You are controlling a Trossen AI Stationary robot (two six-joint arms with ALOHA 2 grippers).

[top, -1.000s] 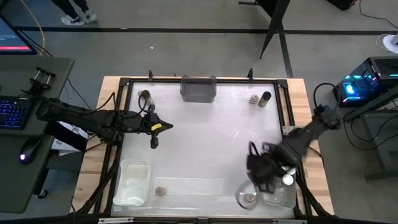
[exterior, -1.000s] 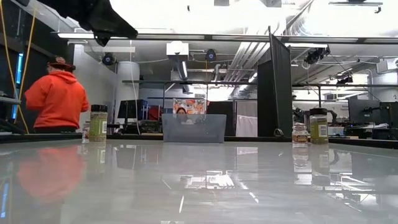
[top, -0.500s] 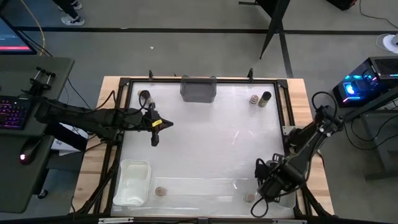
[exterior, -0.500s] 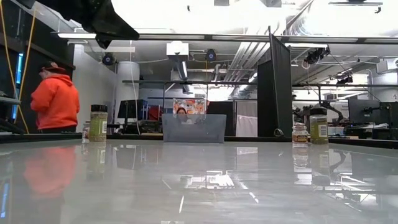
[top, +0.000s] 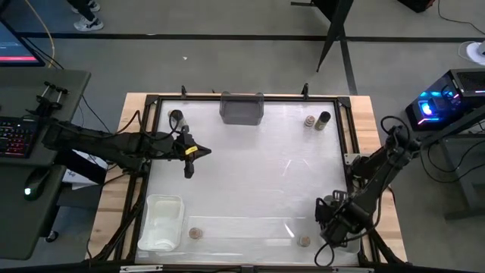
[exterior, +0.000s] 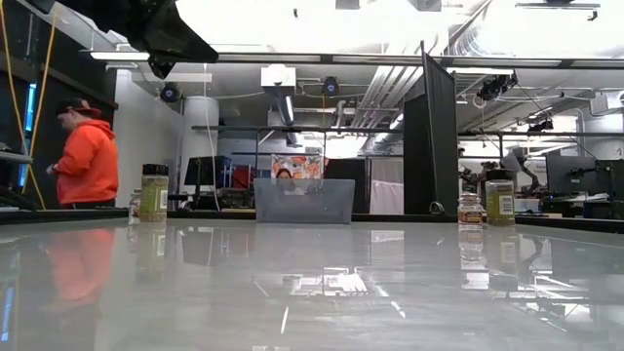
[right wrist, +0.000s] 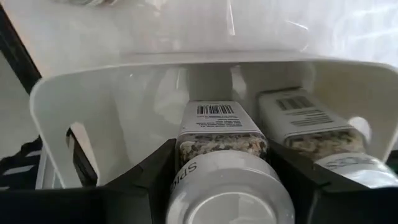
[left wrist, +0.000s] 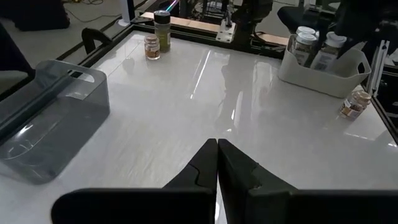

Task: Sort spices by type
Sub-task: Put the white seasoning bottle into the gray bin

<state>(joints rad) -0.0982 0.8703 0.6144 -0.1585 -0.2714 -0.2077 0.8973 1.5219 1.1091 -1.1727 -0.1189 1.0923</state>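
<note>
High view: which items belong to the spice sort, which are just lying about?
Job:
- lidded jar in right claw, in right bin, second jar beside it
- dark-lid jar, brown-top jar, far-left jar, near-left jar, near-right jar
- left bin, grey bin

Idle:
- left claw, shut, mid-left
- keyboard, mouse, person

From above, the right gripper (top: 339, 225) hangs over the table's near right corner, its fingers hidden beneath the arm. The left gripper (top: 189, 171) points at the bare tabletop (top: 242, 174), closed. A grey bin (top: 242, 108) sits at the far edge, two spice jars (top: 317, 120) to its right, a white bin (top: 162, 222) near left
</note>
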